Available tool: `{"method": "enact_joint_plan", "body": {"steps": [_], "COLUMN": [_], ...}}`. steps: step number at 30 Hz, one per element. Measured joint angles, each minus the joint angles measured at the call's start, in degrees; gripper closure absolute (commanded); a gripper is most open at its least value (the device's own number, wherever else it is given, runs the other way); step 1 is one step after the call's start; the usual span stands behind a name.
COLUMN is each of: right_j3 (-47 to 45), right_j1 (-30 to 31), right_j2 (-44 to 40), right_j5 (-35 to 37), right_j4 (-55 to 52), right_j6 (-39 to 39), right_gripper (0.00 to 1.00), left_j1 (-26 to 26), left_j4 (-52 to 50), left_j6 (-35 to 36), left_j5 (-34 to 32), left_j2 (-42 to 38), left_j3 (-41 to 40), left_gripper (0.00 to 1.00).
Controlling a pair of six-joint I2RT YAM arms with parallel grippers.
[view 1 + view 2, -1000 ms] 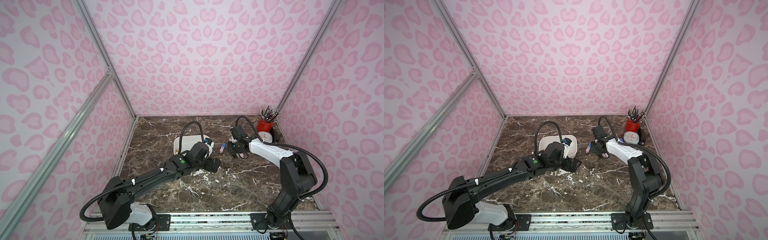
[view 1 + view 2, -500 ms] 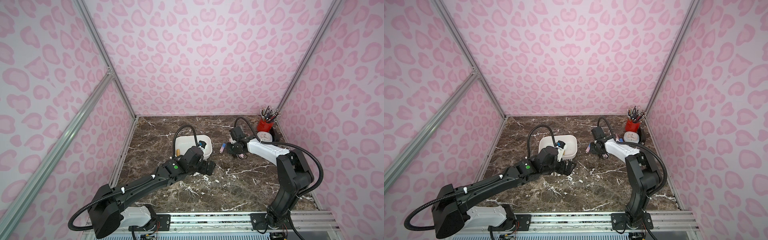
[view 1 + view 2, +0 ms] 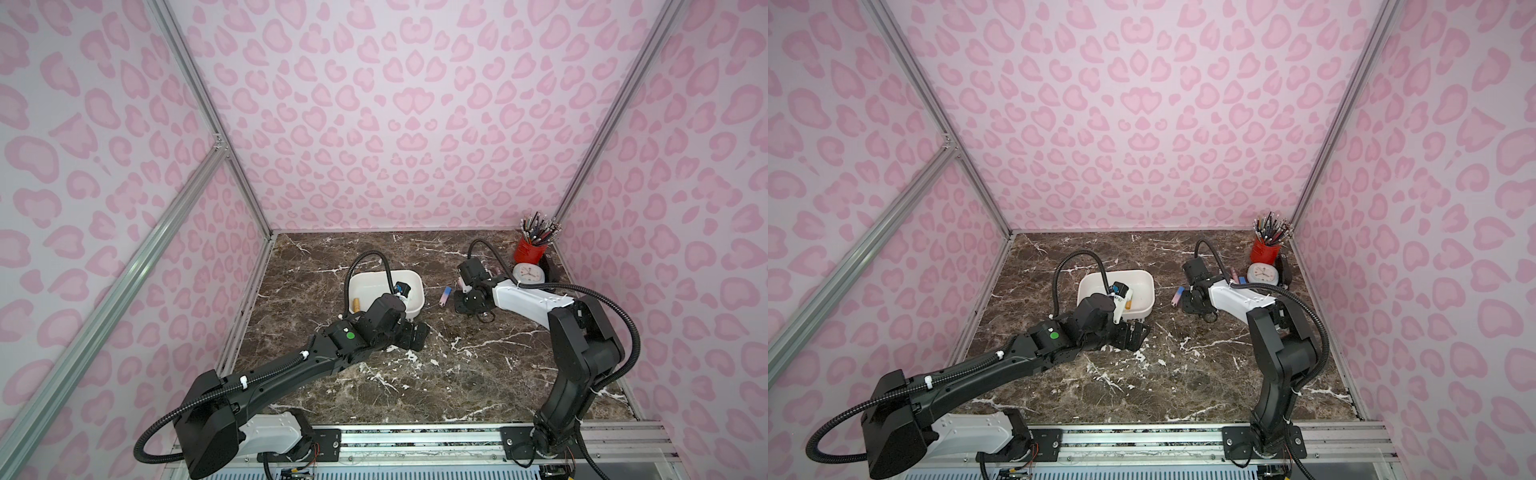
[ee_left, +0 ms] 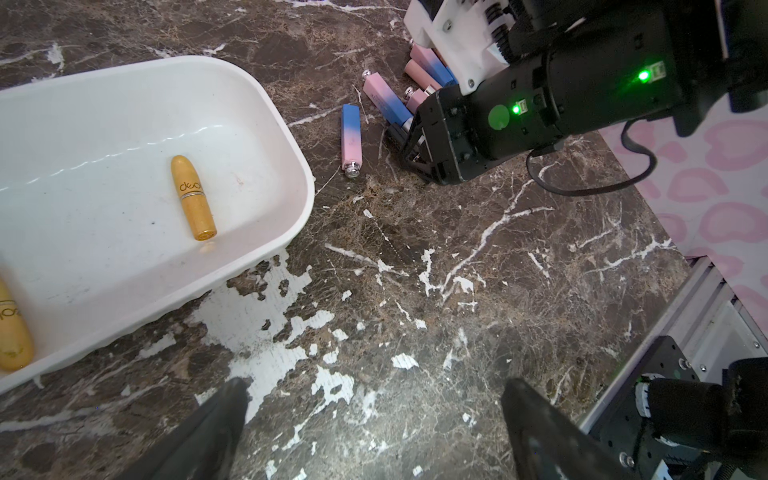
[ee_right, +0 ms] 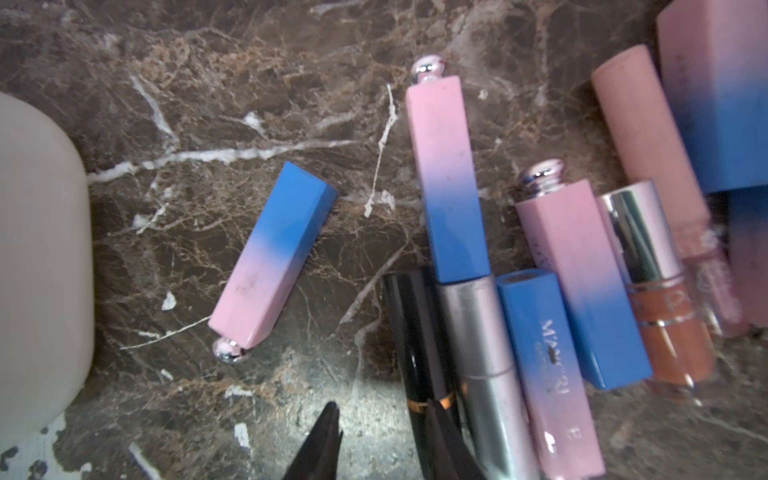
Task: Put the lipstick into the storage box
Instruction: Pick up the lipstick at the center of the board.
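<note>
Tips of right claw (image 5: pixel 374 419) are cut off beside black tube (image 5: pixel 409 332), grip I cannot tell; left claw (image 4: pixel 374 386) stands wide, empty; pink-blue lipstick (image 4: pixel 351 139) lies on surface (image 4: pixel 415 249) near storage box (image 4: pixel 270 104).

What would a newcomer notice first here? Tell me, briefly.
The pink leopard-print walls enclose everything. On the brown marble tabletop, a white plastic rectangular storage box holds two gold bullet-shaped lipsticks. Beside it, pink-to-blue square lipstick tubes lie clustered by the right gripper.
</note>
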Motion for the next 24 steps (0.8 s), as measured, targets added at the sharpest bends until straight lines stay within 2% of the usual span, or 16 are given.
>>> {"method": "enact_joint_plan", "body": {"steps": [14, 24], "right_j3": [0.0, 0.0], "right_j1": [-0.7, -0.5], "right_j2": [1.8, 3.2], "right_j5": [-0.2, -0.5], "right_j4": [0.6, 0.6], "right_j6": [-0.4, -0.3], "right_gripper": [0.63, 0.77], "left_j1": [0.0, 0.0], "left_j4": [0.0, 0.0], "left_j6": [0.0, 0.0], "left_j5": [-0.4, -0.7], "left_j2": [-0.3, -0.4], "left_j3": [-0.2, -0.9], "left_gripper": [0.02, 0.02]}}
